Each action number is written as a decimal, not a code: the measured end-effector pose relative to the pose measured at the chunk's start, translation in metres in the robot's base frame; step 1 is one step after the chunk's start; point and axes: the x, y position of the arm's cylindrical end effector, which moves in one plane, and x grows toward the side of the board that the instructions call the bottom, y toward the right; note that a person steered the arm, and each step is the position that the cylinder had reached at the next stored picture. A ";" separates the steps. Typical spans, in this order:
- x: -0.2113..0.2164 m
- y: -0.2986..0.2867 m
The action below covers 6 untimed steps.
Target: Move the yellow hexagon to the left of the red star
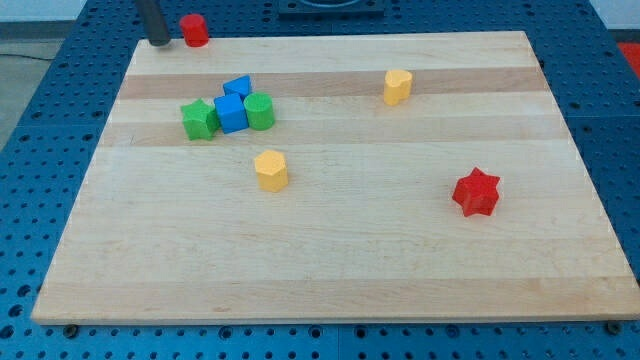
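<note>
The yellow hexagon (271,170) sits left of the board's middle. The red star (476,192) sits at the view's right, well to the right of the hexagon and slightly lower. My tip (159,42) is at the view's top left corner of the board, just left of a red cylinder (194,30). The tip is far from the hexagon, up and to its left.
A cluster lies above-left of the hexagon: a green star-like block (200,119), two blue blocks (231,113) (238,87) and a green cylinder (260,111). A yellow heart-like block (398,86) sits at the upper middle right. The wooden board (330,270) lies on a blue perforated table.
</note>
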 end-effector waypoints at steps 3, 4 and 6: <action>0.251 0.024; 0.265 0.130; 0.268 0.253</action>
